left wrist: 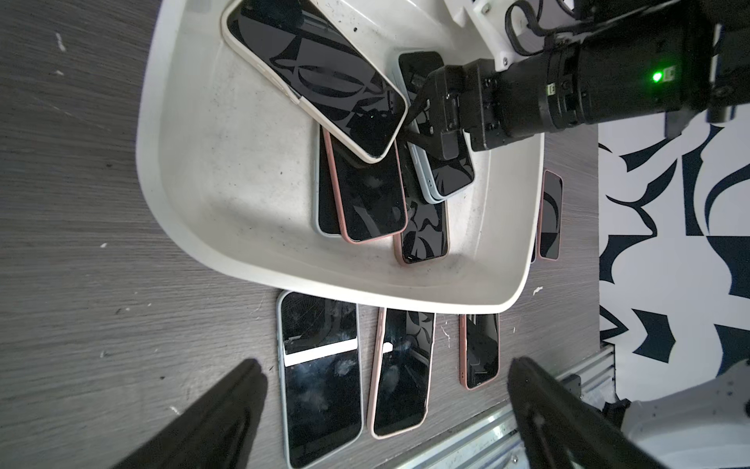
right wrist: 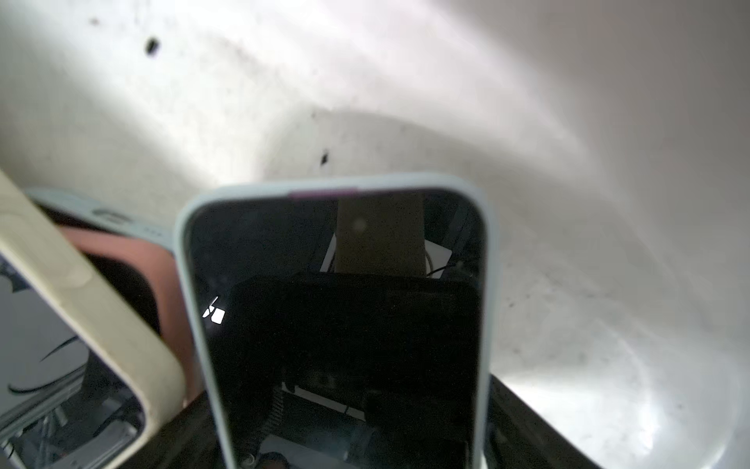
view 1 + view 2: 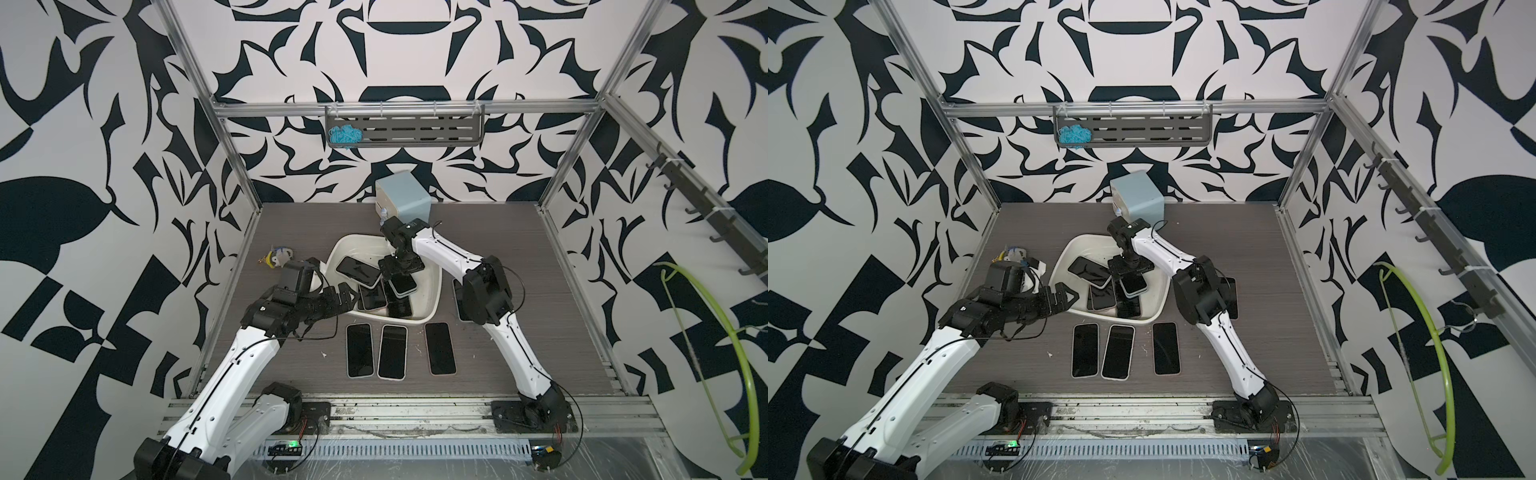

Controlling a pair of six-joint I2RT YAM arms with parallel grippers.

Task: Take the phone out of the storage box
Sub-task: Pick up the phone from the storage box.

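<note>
No text, label, brand or number could be read in any view. The phones (image 3: 392,351) showed only blank dark screens with reflections, and the dark marks (image 3: 347,411) on the front rail (image 3: 415,409) were too small to make out.

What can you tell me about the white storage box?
The storage box is a shallow white plastic tub with rounded corners and a flared rim, its inside speckled with dark dirt. It sits on the grey table, close behind three phones laid in a row. Several phones lie overlapping inside. The right gripper reaches down into it over a blue-cased phone.
</note>
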